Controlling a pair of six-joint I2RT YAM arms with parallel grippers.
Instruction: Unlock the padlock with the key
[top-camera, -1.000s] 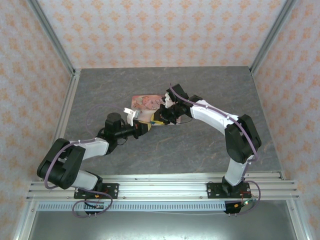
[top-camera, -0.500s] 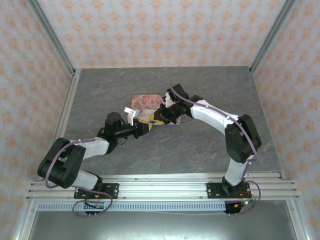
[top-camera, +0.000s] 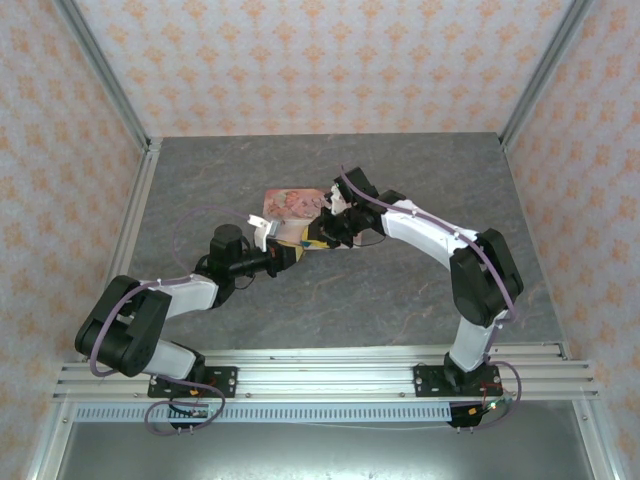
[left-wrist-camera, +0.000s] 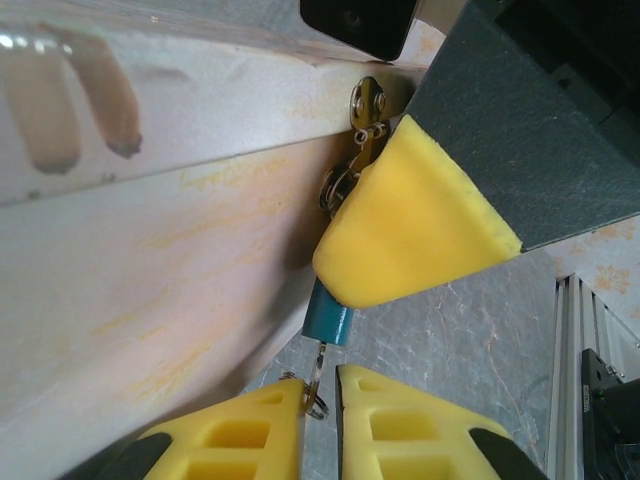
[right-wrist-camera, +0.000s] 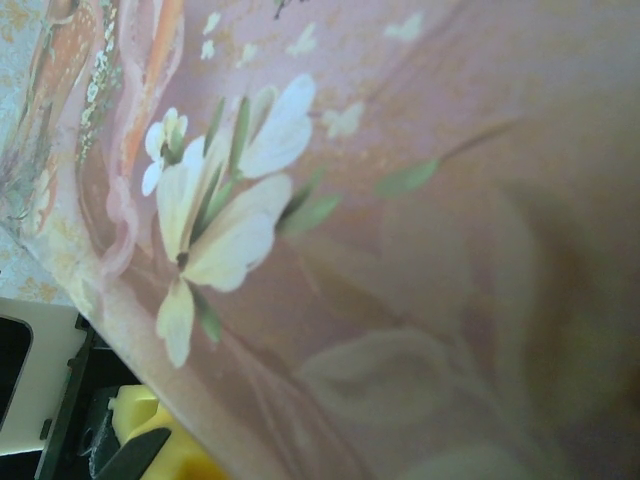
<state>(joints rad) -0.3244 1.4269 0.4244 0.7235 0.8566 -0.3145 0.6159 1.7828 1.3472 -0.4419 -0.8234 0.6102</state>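
A yellow finger pad (left-wrist-camera: 415, 225) hides most of the padlock (left-wrist-camera: 328, 320) from me, and the lower pads (left-wrist-camera: 250, 430) cover much of the key (left-wrist-camera: 318, 362).

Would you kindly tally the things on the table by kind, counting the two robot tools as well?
Pink tin: 1
Teal-blue padlock: 1
Silvery key: 1
Robot tools: 2, the left tool and the right tool
Total: 5
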